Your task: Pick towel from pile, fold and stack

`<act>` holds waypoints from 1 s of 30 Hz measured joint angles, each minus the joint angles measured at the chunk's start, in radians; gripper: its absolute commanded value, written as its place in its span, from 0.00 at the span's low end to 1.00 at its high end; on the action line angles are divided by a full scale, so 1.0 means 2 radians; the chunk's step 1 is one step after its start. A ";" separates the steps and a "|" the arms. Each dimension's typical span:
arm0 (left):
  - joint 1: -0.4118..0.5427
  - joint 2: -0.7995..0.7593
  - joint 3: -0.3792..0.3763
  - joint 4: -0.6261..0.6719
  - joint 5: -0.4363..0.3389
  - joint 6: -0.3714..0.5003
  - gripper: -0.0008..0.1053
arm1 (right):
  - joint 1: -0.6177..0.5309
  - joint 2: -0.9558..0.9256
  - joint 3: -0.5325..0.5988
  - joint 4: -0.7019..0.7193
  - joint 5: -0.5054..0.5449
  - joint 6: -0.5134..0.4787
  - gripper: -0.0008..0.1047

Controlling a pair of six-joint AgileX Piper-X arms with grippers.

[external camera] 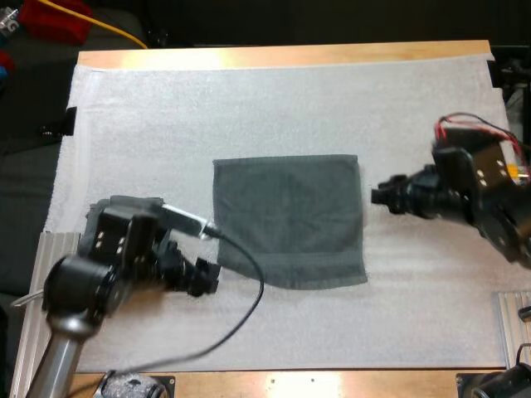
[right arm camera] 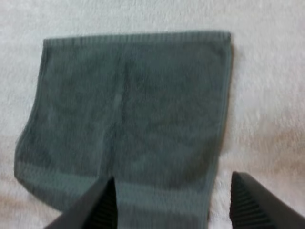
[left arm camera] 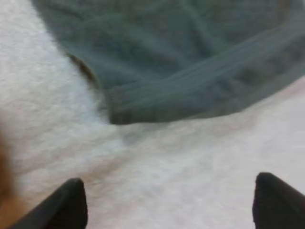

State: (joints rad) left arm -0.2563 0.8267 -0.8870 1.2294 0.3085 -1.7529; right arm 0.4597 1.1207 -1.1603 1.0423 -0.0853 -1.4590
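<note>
**A:** Where does the towel sit?

**B:** The dark grey-green towel [external camera: 289, 222] lies spread flat, roughly square, in the middle of the white mat [external camera: 249, 108] that covers the bench [external camera: 282, 56]. A woven band runs along its near edge, and its near left corner looks slightly curled.

**A:** And the left arm?

**B:** It comes in high from the near left. The left tool [external camera: 203, 286] points toward that curled corner, just beside the cloth and clear of it. Its fingers [left arm camera: 66, 205] stand spread over bare mat with nothing between them.

**A:** The right arm?

**B:** It reaches in from the right side, tilted well downward. The right tool [external camera: 377, 197] aims at the towel's right edge from close by. Its fingers are spread too. One [right arm camera: 95, 210] is over the edge of the cloth and the other [right arm camera: 257, 205] over mat beside the towel. They pinch nothing. The first finger does not touch the cloth.
</note>
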 measured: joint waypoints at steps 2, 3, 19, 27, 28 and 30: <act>0.000 -0.026 0.007 0.000 0.011 -0.007 0.65 | 0.000 -0.029 0.026 0.002 0.000 0.001 0.49; 0.000 -0.036 0.009 0.000 0.015 -0.010 0.65 | 0.000 -0.042 0.040 0.003 0.000 0.003 0.49; 0.000 -0.074 0.009 0.017 0.090 -0.018 0.65 | 0.000 -0.229 0.194 0.008 0.000 0.068 0.49; 0.000 -0.074 0.009 0.012 0.091 -0.021 0.65 | 0.000 -0.212 0.228 0.001 -0.001 0.072 0.49; 0.000 -0.074 0.009 0.011 0.091 -0.021 0.65 | 0.000 -0.205 0.233 -0.005 -0.004 0.073 0.49; 0.000 -0.074 0.009 0.008 0.091 -0.021 0.65 | 0.000 -0.191 0.244 -0.022 -0.021 0.074 0.49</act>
State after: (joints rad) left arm -0.2563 0.6793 -0.8697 1.2459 0.4914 -1.7950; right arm 0.4597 0.7390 -0.6718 0.9989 -0.1267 -1.3119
